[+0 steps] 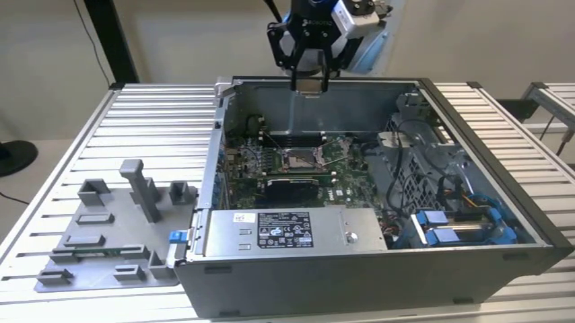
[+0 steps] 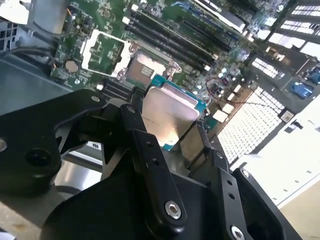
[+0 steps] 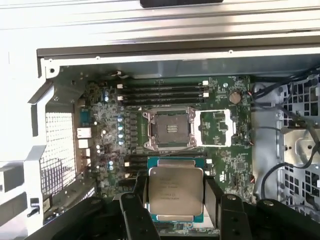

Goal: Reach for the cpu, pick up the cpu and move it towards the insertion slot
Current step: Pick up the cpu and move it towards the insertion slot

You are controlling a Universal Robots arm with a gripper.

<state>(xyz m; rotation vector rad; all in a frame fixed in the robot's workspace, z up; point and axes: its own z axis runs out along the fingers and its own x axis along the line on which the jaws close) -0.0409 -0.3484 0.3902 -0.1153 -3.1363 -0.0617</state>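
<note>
One cpu (image 3: 175,193), silvery face showing in both wrist views, sitting clamped between the gripper (image 3: 176,200) jaws, hovering above one open insertion slot (image 3: 168,129) inside one computer case (image 1: 467,269).

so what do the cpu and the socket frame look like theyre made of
The small square silvery cpu held in the black pincer looks like brushed metal on top, with a soft dull sheen, on a teal-green board edge. The square silver-framed insertion slot looks like bright stamped metal around a dark, probably plastic, centre.
</note>
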